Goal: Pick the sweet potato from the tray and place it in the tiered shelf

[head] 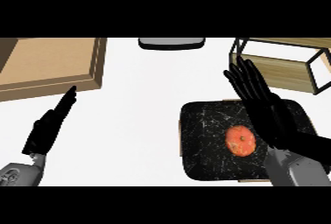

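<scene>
The sweet potato (241, 140) lies on the tray (203, 144), a little right of the tray's middle. It is orange and rounded, and nothing holds it. The tray is a black, speckled square with rounded corners, set on the counter (142, 131) near its front right corner.

The right hand (264, 105) comes in from the front edge on a grey forearm and reaches across the right part of the tray. Its fingers are straight and slightly spread, grasping nothing. Their tips point away from the robot, past the tray's far edge and towards the shelf (284, 65). The palm sits just right of the sweet potato. Whether it touches the sweet potato cannot be told, nor how high above the tray it is.

The shelf stands at the counter's far right corner. It has pale wooden boards in a thin black frame. The tips of the right hand's fingers overlap its near left corner in the view.

The left hand (47, 127) shows near the front left corner, well apart from the tray. It is seen edge-on, with fingers straight, held together and slanting up to the right. It holds nothing and rests there.

A shallow wooden box (45, 65) fills the far left corner, and the left hand's fingertips end just short of its near wall. A small grey and black thing (171, 43) sits at the middle of the far edge, cut off by the view, so what it is cannot be told.
</scene>
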